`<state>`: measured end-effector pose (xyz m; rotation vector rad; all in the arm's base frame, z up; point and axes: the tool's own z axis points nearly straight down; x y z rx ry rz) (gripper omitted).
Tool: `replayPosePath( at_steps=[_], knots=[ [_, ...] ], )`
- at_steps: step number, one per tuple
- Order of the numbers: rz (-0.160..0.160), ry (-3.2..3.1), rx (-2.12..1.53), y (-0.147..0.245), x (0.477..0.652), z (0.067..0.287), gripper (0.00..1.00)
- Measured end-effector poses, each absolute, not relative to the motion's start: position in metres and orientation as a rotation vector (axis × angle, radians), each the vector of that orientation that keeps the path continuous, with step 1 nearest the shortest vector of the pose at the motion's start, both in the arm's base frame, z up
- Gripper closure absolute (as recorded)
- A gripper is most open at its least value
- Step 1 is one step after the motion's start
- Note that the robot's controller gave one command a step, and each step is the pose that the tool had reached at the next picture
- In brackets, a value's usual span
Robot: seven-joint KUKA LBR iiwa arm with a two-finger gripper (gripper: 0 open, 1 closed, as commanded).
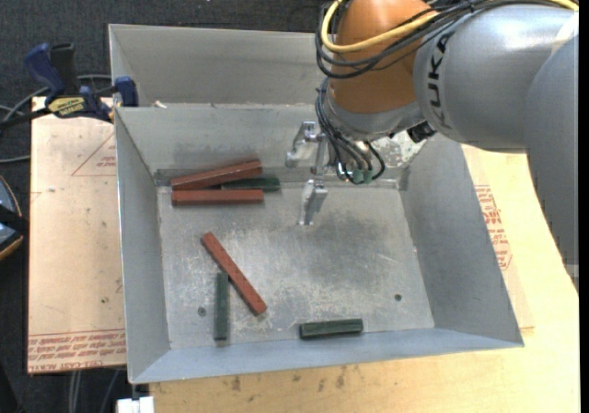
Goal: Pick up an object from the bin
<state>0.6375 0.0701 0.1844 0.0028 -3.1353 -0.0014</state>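
Up near the back wall of the grey bin (138,218), roughly mid-width, the end effector (306,179) hangs over a bare patch of floor. It's released: the two metal fingers (313,202) are spread apart and nothing sits between them, so it isn't holding anything. One finger is up by the back wall and the other is a bit further forward, pointing down at the floor. The arm (515,71) comes in from the right, with its orange cover (382,43) and a bunch of cables sitting right above the end effector.

Closest stuff is the little cluster just to its left along the back wall: an upper brown stick (216,174) and a lower brown stick (218,198) lying almost parallel, with a short green stick (262,185) tucked between their right ends. That green one's tip is near the end effector, but they're not touching.

The rest is well apart from it, toward the front. A slanted brown stick (234,273) runs diagonally at front left, an upright green stick (221,306) sits right beside its lower end, and a flat green stick (330,329) lies along the front wall.
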Motion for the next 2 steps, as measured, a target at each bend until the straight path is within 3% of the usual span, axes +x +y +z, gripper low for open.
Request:
replayPosePath(
  at_steps=[1,2],
  knots=[
    [-0.002,-3.143,0.001,0.07,0.639,0.19,0.0],
    [-0.004,-3.146,0.138,0.114,0.651,0.079,1.0]
  ],
)
